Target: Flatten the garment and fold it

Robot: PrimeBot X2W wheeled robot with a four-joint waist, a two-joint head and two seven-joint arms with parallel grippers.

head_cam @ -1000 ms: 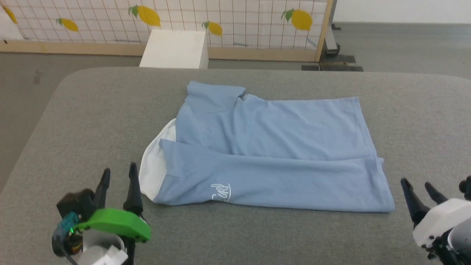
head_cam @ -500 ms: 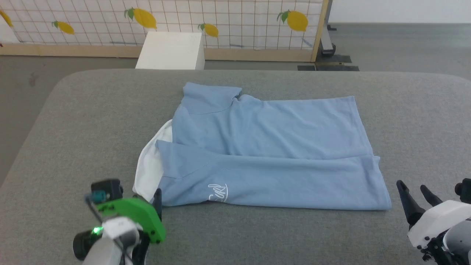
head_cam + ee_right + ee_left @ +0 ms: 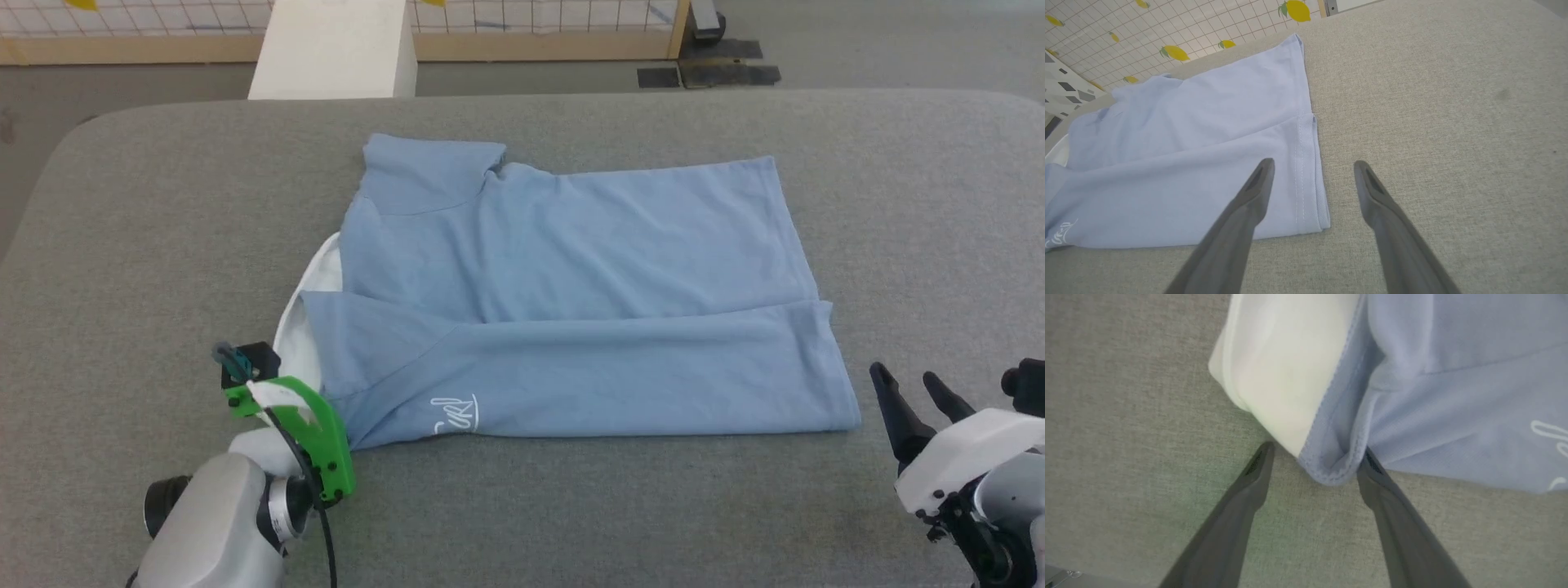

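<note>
On the broad grey fabric-covered table point(image 3: 571, 506), the soft light blue polo shirt point(image 3: 571, 269) lies centred, part-folded lengthwise. It looks light and limp, so doubled edges are best pinched. The left gripper point(image 3: 1316, 451), spread wide, straddles the near-left corner beside the white fabric point(image 3: 1278, 375); the right gripper point(image 3: 1312, 163), also wide and empty, is by the near-right hem

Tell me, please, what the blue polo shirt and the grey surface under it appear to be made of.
Polo shirt: probably a soft cotton-type knit, matte; a fine textured knit and stitched hems show up close, and it lies limp. White fabric: seemingly a smoother knit. Grey surface: likely matte woven upholstery cloth, with a flecked weave.
</note>
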